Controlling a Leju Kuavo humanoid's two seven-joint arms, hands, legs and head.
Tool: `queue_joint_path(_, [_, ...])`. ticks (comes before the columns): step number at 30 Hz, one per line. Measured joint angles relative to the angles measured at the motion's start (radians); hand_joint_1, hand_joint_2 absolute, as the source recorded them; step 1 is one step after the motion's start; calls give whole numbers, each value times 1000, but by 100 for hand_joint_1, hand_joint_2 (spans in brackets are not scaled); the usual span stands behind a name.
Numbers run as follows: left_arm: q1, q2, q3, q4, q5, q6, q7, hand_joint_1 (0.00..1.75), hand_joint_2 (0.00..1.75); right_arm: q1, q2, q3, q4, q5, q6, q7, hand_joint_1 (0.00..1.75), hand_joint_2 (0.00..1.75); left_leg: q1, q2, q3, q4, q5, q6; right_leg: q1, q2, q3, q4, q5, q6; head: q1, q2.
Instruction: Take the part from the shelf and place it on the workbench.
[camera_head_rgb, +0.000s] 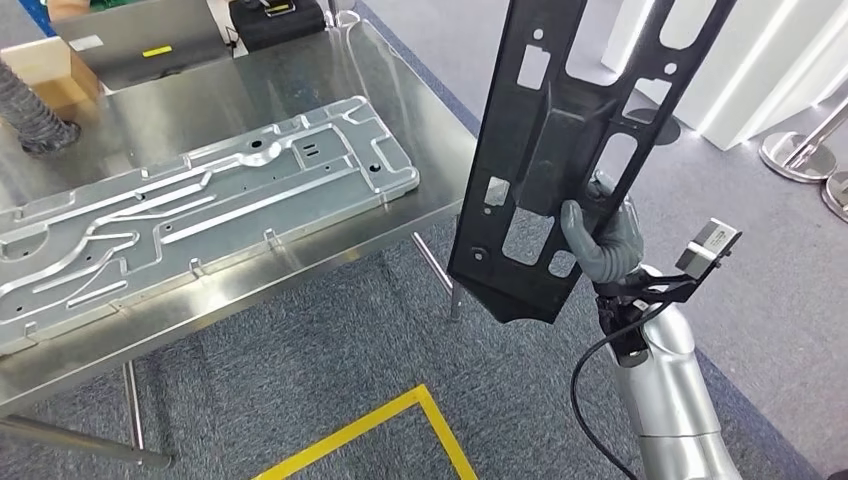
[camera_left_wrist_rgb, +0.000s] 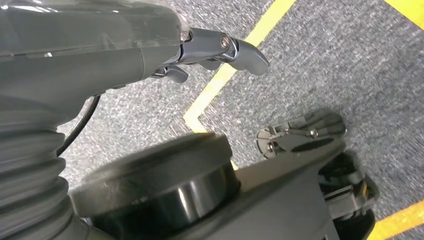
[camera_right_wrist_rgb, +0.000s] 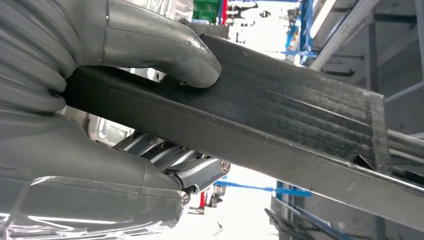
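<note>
Right hand (camera_head_rgb: 600, 240) gripping 1 black part (camera_head_rgb: 560, 150), thumb (camera_right_wrist_rgb: 165, 42) pressed on its flat dark edge in the wrist view. Held upright in the air beside the workbench (camera_head_rgb: 230, 100), long, flat, with many cutouts. Left hand (camera_left_wrist_rgb: 220, 50) empty, fingers loosely apart above grey carpet (camera_left_wrist_rgb: 325, 60); 1 silver stamped panel (camera_head_rgb: 190, 215) lying on the workbench.

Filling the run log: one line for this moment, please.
right hand holds black part upright | beside workbench | left hand empty
</note>
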Motion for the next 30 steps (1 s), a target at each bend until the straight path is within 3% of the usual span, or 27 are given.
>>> queue_joint_path(2, [3, -2, 0, 0, 1, 4, -1, 0, 175, -20, 4, 1, 2, -2, 7, 2, 145, 175, 4, -1, 35, -24, -4, 2, 1, -3, -17, 50, 2, 7, 0, 0])
queue_joint_path(4, [8, -2, 0, 0, 2, 8, -1, 0, 175, -36, 12, 1, 6, -7, 12, 4, 145, 175, 5, -2, 60, -34, -16, 3, 2, -3, -87, 155, -30, 11, 0, 0])
queue_joint_path(6, [12, -2, 0, 0, 3, 10, -2, 0, 175, -41, 16, 2, 13, -15, 15, 5, 145, 175, 6, -5, 80, -32, -35, 2, 1, -3, -170, 242, -88, 17, 0, 0])
queue_joint_path(7, [14, -2, 0, 0, 3, 10, -2, 0, 175, -41, 17, 2, 17, -19, 16, 6, 145, 175, 7, -7, 92, -30, -47, 0, 0, -3, -196, 247, -105, 21, 0, 0])
queue_joint_path(8, [16, -2, 0, 0, 3, 9, -3, 0, 175, -43, 17, 1, 21, -22, 18, 6, 145, 175, 8, -10, 106, -27, -60, -3, -3, -3, -207, 223, -98, 25, 0, 0])
queue_joint_path(9, [17, -2, 0, 0, 3, 9, -4, 0, 175, -45, 17, 1, 26, -24, 19, 6, 145, 175, 10, -11, 120, -22, -74, -6, -7, -3, -207, 173, -60, 31, 0, 0])
queue_joint_path(10, [18, -2, 0, 0, 3, 7, -4, 0, 175, -47, 17, 1, 31, -26, 20, 6, 145, 175, 10, -12, 131, -14, -91, -10, -12, -3, -202, 114, 8, 37, 0, 0])
queue_joint_path(12, [18, -1, 1, 0, 4, 4, -4, 0, 175, -49, 17, 2, 44, -29, 21, 6, 145, 175, 11, -16, 139, 8, -121, -20, -13, -3, -198, 38, 112, 26, 0, 0])
queue_joint_path(13, [17, -1, 1, 0, 6, 3, -4, 0, 175, -51, 17, 2, 50, -29, 21, 7, 145, 175, 11, -17, 137, 18, -132, -27, -9, -2, -201, 28, 136, 14, 0, 0])
queue_joint_path(14, [16, -1, 1, 0, 7, 3, -5, 0, 175, -57, 18, 2, 55, -29, 20, 9, 145, 175, 12, -19, 134, 27, -137, -32, -5, -1, -203, 31, 131, -2, 0, 0])
queue_joint_path(17, [13, -1, 1, 0, 8, 2, -6, 0, 175, -95, 15, 5, 70, -18, 16, 14, 145, 175, 18, -17, 104, 89, -146, -44, -6, 3, -191, 29, 124, -23, 0, 0])
queue_joint_path(21, [2, -1, 1, 0, 8, -4, -8, 0, 175, -183, 12, 35, 118, 36, -6, 34, 145, 175, 36, -16, -33, 310, -228, -63, -7, 7, -173, 27, 110, -31, 0, 0])
queue_joint_path(22, [-1, -1, 1, 0, 7, -5, -8, 0, 175, -208, 12, 48, 136, 53, -11, 41, 145, 175, 38, -16, -52, 327, -229, -65, -7, 8, -169, 27, 106, -30, 0, 0])
queue_joint_path(23, [-3, -1, 1, 0, 4, -6, -7, 0, 175, -237, 12, 63, 155, 72, -17, 48, 145, 175, 40, -16, -53, 307, -207, -65, -8, 9, -163, 27, 103, -30, 0, 0])
queue_joint_path(26, [-2, -1, 1, 0, -5, -8, -5, 0, 175, -348, 7, 138, 239, 152, -37, 62, 145, 175, 37, -4, 3, 118, -83, -59, -11, 11, -151, 26, 96, -22, 0, 0])
queue_joint_path(28, [-2, -1, 1, 0, -9, -12, -4, 0, 175, -443, -2, 210, 321, 217, -55, 66, 145, 175, 28, 6, 21, 46, -59, -51, -12, 12, -155, 24, 98, -11, 0, 0])
queue_joint_path(30, [-5, 0, 0, 0, -10, -17, -8, 0, 175, -537, -11, 291, 410, 283, -80, 67, 145, 175, 23, 1, 21, 32, -53, -39, -12, 9, -159, 18, 101, 4, 0, 0])
